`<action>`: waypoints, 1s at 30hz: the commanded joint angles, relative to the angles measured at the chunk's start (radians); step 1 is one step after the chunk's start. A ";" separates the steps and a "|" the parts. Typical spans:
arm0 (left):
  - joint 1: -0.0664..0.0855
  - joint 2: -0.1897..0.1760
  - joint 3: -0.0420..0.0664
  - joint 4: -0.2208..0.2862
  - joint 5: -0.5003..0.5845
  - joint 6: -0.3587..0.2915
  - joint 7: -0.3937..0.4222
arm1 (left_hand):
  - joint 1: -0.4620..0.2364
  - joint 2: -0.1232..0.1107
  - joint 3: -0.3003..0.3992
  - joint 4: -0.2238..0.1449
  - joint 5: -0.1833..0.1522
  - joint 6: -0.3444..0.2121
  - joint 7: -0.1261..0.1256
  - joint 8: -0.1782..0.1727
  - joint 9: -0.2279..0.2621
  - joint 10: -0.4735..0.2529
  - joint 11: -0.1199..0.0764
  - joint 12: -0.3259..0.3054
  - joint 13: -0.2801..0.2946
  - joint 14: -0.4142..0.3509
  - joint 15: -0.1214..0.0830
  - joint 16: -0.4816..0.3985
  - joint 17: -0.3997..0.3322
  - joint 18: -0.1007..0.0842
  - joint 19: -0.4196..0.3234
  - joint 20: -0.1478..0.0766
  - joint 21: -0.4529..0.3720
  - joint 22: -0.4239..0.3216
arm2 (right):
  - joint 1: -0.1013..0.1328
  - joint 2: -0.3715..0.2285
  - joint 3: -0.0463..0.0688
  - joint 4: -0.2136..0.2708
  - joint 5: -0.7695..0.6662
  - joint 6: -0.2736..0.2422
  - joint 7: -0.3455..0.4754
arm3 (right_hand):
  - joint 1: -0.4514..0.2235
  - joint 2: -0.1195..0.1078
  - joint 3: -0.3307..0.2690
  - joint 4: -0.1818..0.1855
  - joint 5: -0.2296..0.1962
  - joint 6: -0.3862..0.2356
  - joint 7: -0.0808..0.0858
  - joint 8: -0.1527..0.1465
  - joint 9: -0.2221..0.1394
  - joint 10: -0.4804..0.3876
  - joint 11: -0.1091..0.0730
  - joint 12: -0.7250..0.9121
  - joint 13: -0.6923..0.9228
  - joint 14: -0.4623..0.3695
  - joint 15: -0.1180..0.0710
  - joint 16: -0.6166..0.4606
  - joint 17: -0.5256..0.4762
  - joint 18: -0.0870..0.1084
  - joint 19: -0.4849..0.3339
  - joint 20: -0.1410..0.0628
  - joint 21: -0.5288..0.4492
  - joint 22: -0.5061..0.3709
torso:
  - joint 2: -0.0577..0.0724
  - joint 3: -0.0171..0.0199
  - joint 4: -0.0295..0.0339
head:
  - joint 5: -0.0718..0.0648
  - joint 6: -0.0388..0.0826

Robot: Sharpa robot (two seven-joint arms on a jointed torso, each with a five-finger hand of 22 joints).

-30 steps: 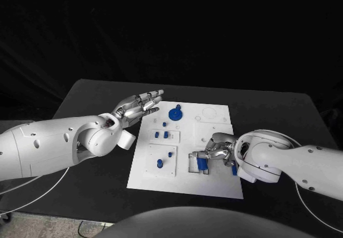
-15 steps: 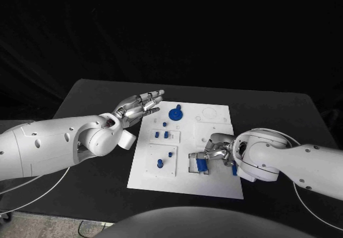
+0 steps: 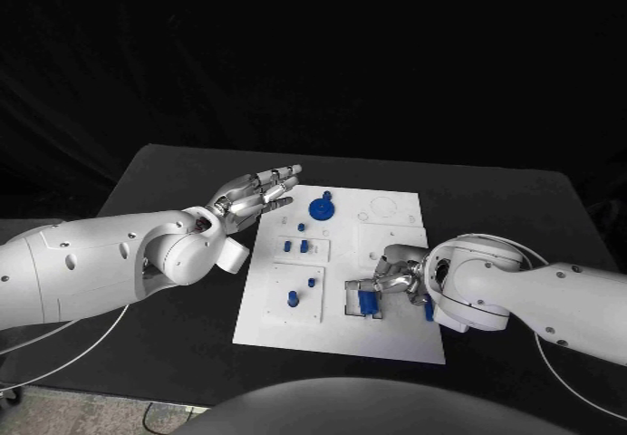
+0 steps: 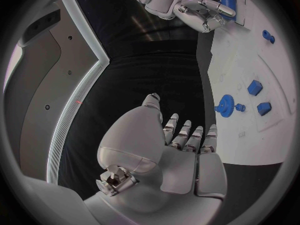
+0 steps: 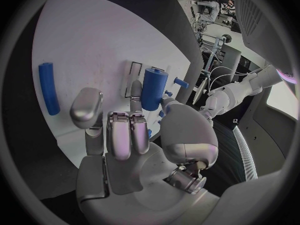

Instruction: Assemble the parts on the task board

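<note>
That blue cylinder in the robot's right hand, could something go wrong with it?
Maybe. The right hand grips the blue cylinder only with its fingertips, so it could slip or tip before it seats in the slot on the task board. A blue rod lies loose beside that hand; the arm might nudge it off the board.

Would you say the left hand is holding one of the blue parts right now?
No, the left hand hovers open beside the task board, fingers apart and nothing in them.
</note>
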 commanded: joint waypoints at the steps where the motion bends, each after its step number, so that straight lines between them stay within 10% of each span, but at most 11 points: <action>1: -0.001 0.002 0.001 0.004 0.000 0.024 0.002 | 0.006 0.008 -0.002 -0.006 0.004 -0.005 0.001 0.003 0.001 -0.002 0.005 0.002 0.001 0.004 0.005 0.006 0.001 -0.016 0.007 0.000 0.002 -0.002 | -0.006 0.003 -0.005 -0.007 -0.009 0.021 -0.019 | -0.019 0.005 -0.012 0.000 -0.012 -0.006 0.004 -0.010 -0.003 0.103 0.009 0.004 0.263 0.077 0.007 -0.004 0.125 0.002 -0.003 0.005 -0.007 0.117 | 0.000 0.0000 0.0005 | 0.001 0.000; 19: -0.002 0.002 0.001 0.000 0.000 0.027 -0.002 | 0.006 0.010 -0.001 -0.006 0.004 -0.005 0.002 0.003 0.001 -0.002 0.007 0.002 0.001 0.005 0.006 0.007 0.002 -0.017 0.007 0.000 0.002 -0.002 | -0.006 0.006 -0.005 -0.010 -0.009 0.011 -0.016 | -0.119 0.036 -0.099 0.002 -0.113 -0.002 0.006 -0.019 -0.006 0.103 0.011 0.004 0.263 0.077 0.009 -0.004 0.122 0.003 -0.003 0.007 -0.015 0.116 | 0.000 0.0000 0.0000 | 0.003 0.000; 30: -0.002 0.002 0.001 -0.002 0.000 0.030 -0.005 | 0.013 0.011 0.000 -0.010 0.011 -0.006 0.003 0.003 0.001 -0.002 0.010 0.002 0.001 0.005 0.009 0.008 0.002 -0.020 0.008 0.000 0.002 -0.002 | -0.006 0.010 -0.005 -0.007 -0.009 0.027 -0.010 | -0.037 0.025 -0.139 -0.014 -0.124 0.006 0.003 -0.018 -0.003 0.103 0.009 0.004 0.263 0.076 0.007 -0.004 0.121 0.003 -0.003 0.006 -0.017 0.116 | 0.000 0.0002 0.0001 | 0.004 0.000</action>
